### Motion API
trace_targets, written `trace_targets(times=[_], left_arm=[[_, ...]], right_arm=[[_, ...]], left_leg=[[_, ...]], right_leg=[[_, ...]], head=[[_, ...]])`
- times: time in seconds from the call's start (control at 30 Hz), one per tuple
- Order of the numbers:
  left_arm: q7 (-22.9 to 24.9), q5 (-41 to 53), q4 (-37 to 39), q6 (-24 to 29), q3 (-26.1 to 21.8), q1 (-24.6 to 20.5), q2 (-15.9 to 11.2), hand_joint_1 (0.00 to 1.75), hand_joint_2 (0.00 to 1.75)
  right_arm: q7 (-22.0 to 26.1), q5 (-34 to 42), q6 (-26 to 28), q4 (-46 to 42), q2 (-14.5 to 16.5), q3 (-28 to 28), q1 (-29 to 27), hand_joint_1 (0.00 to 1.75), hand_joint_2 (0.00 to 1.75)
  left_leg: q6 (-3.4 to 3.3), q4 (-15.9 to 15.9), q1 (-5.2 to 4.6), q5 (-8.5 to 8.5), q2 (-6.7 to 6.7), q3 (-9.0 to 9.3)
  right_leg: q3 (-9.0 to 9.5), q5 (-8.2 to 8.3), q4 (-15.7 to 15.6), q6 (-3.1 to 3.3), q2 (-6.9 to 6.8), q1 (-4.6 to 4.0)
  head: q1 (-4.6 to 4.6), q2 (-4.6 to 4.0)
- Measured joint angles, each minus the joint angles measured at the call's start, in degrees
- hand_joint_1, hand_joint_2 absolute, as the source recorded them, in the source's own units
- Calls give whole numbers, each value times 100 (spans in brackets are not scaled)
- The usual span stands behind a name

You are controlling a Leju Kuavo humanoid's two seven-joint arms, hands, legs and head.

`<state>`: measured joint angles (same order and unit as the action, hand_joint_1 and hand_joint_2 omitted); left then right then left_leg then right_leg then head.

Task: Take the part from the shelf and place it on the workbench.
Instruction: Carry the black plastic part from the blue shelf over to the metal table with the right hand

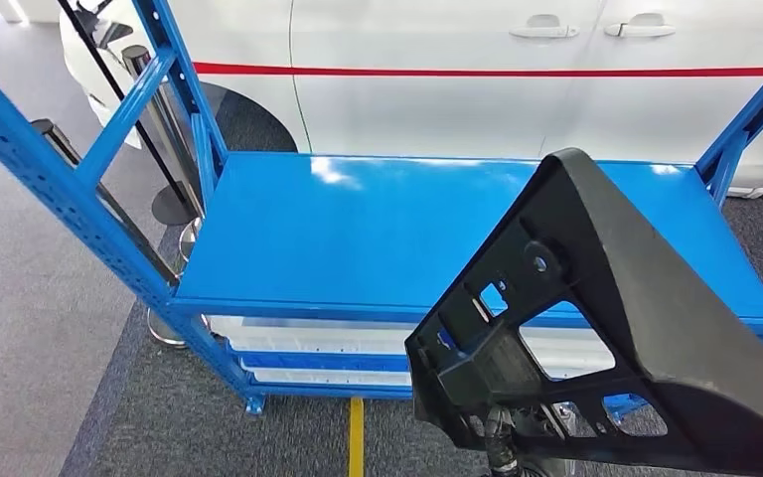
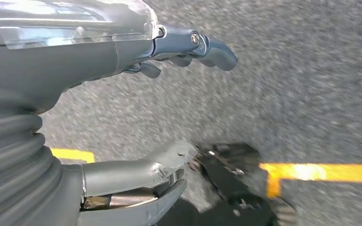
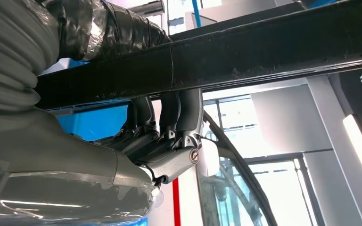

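You've got the black part (image 1: 616,328) up in front of the head camera, a big ribbed plastic bracket with cut-out windows, tilted, its narrow end pointing up. It hangs in the air before the front edge of the blue shelf (image 1: 378,229), covering the right side of that top deck. It's off the shelf, carried, and you can't see a workbench anywhere yet.

Your right hand (image 3: 169,136) has it: in the right wrist view the dark fingers (image 3: 188,108) hook up and over a long black bar of the part (image 3: 264,52), and the black-taped thumb lies across its top side. That's a firm wrap around the bar.

Your left hand (image 2: 160,108) holds nothing. Thumb (image 2: 146,167) and fingers (image 2: 207,44) stand well apart, with grey speckled carpet (image 2: 287,84) showing between them. There's a yellow floor line (image 2: 320,172) below it.

Behind the shelf stands a white car (image 1: 457,70) with a red stripe (image 1: 477,71) along its doors and two door handles (image 1: 544,28) near the top of the head view. White trays (image 1: 298,338) sit on the lower levels of the shelf. A yellow line (image 1: 357,437) runs on the carpet toward you.

No writing, label or brand mark is readable on the part, the shelf or the car.
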<state>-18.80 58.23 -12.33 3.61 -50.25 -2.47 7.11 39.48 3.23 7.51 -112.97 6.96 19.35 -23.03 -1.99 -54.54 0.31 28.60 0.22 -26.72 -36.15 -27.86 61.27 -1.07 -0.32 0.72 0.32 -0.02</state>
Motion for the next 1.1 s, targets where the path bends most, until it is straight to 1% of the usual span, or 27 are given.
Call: trace_targets(times=[0.07,0.1,0.13,0.17,0.2,0.23,0.3,0.33,0.37,0.43,0.47,0.5,0.57,0.6,0.63,0.67,0.7,0.73,0.77,0.8,0.83,0.87,0.93,0.97,1.0,1.03,1.1], left_arm=[[2,0,0,-1,-1,3,-1,0,175],[2,0,0,-1,-2,4,-1,0,175],[3,1,0,-2,-2,4,0,0,175],[4,1,0,-5,-2,4,0,0,175],[5,2,0,-8,-2,3,1,0,175],[7,2,0,-11,-2,3,3,0,175],[9,2,0,-18,-2,5,5,0,175],[9,2,0,-21,-2,7,6,0,175],[9,2,0,-25,-2,8,6,0,175],[9,2,0,-34,-3,18,4,0,175],[9,2,0,-37,-3,21,2,0,175],[9,2,0,-41,-4,25,1,0,175],[9,3,0,-45,-4,25,1,0,175],[9,4,0,-47,-4,25,1,0,175],[9,4,0,-48,-4,24,1,0,175],[9,4,0,-51,-4,23,0,0,175],[9,6,0,-55,-5,22,0,0,175],[8,10,0,-58,-5,20,-2,0,175],[7,15,-2,-61,-7,15,-8,0,175],[3,24,-4,-63,-8,9,-14,0,175],[0,34,-7,-67,-8,1,-19,0,175],[-4,43,-9,-71,-9,-3,-24,0,175],[-7,52,-8,-79,-10,-4,-21,0,175],[-7,53,-8,-80,-10,-4,-19,0,175],[-6,53,-7,-80,-11,-3,-16,0,175],[-5,53,-7,-81,-11,-3,-15,0,175],[-4,52,-7,-81,-13,-1,-15,0,175]], right_arm=[[1,0,9,7,-1,-3,-5,175,175],[1,0,13,14,-1,-4,-5,175,175],[1,0,16,21,-1,-6,-7,175,175],[0,-1,18,27,-1,-7,-8,175,175],[0,-1,20,31,-1,-8,-9,175,175],[0,-2,24,32,-1,-8,-9,175,175],[1,-3,32,32,-1,-9,-5,175,175],[1,-4,34,32,-1,-10,-7,175,175],[2,-5,34,33,-1,-11,-9,175,175],[2,-6,29,34,-1,-11,-15,175,175],[2,-7,26,36,1,-9,-15,175,175],[2,-7,23,37,5,-8,-16,175,175],[1,-7,21,45,13,-5,-19,175,175],[1,-7,20,53,15,-4,-19,175,175],[0,-5,20,64,15,-4,-20,175,175],[-1,3,21,76,15,-4,-19,175,175],[-1,20,21,90,15,-3,-19,175,175],[-1,48,21,103,15,-3,-20,175,175],[0,86,20,114,15,-3,-21,175,175],[1,126,17,122,15,-3,-22,175,175],[1,164,12,129,15,-3,-23,175,175],[2,193,7,134,15,-3,-24,175,175],[2,227,-1,145,14,-4,-28,175,175],[1,232,-2,150,14,-5,-34,175,175],[1,234,-2,156,13,-7,-40,175,175],[1,234,-2,163,12,-8,-46,175,175],[1,236,-1,179,9,-10,-52,175,175]], left_leg=[[-55,-14,3,-118,30,-165],[-58,-42,-1,-168,38,-251],[-52,-78,-3,-216,44,-341],[-39,-125,-2,-260,47,-439],[-21,-182,1,-296,47,-538],[-1,-248,4,-323,46,-632],[53,-381,-8,-364,39,-783],[84,-427,-15,-391,36,-823],[118,-447,-20,-426,34,-848],[194,-464,-6,-475,29,-877],[230,-522,5,-385,24,-914],[264,-672,18,-185,20,-973],[322,-1272,40,412,16,-1135],[343,-1624,48,623,17,-1196],[355,-1895,50,696,17,-1207],[353,-2005,49,623,17,-1141],[339,-1923,48,459,16,-980],[306,-1636,40,293,13,-712],[258,-1206,26,216,9,-371],[212,-727,8,224,6,-40],[175,-351,-13,284,2,201],[144,-119,-33,343,1,328],[89,11,-40,275,10,312],[47,40,-32,194,21,261],[4,67,-18,107,36,193],[-30,79,-4,26,53,109],[-65,31,-18,-99,71,-100]], right_leg=[[-158,-572,604,-28,10,13],[-212,-734,932,-46,10,16],[-219,-757,1166,-61,10,19],[-147,-647,1237,-73,10,24],[18,-468,1113,-79,10,33],[267,-320,816,-80,10,44],[772,-323,86,-48,19,36],[907,-397,-154,-16,25,24],[948,-454,-266,27,29,4],[875,-391,-292,138,15,1],[819,-333,-297,197,3,6],[750,-265,-307,250,-10,15],[576,-128,-302,305,-22,13],[484,-62,-291,310,-26,6],[390,0,-274,308,-31,-2],[297,57,-254,301,-35,-8],[210,110,-232,293,-38,-14],[134,165,-211,283,-38,-18],[75,216,-195,268,-37,-24],[36,268,-184,246,-38,-29],[12,321,-185,217,-44,-29],[1,377,-198,181,-52,-22],[-14,477,-238,104,-60,-7],[-43,419,-213,72,-49,-4],[-90,253,-110,49,-32,-4],[-156,-13,96,32,-15,0],[-286,-568,750,-2,4,13]], head=[[-1,0],[-2,0],[-2,0],[-2,0],[-2,0],[-2,0],[-2,-1],[-2,-1],[-2,-1],[-1,-1],[-2,-1],[-2,0],[-4,0],[-4,1],[-4,0],[-4,0],[-4,0],[-4,-1],[-4,-1],[-4,-1],[-4,0],[-4,1],[-3,1],[-2,1],[-1,0],[-1,0],[-1,0]])
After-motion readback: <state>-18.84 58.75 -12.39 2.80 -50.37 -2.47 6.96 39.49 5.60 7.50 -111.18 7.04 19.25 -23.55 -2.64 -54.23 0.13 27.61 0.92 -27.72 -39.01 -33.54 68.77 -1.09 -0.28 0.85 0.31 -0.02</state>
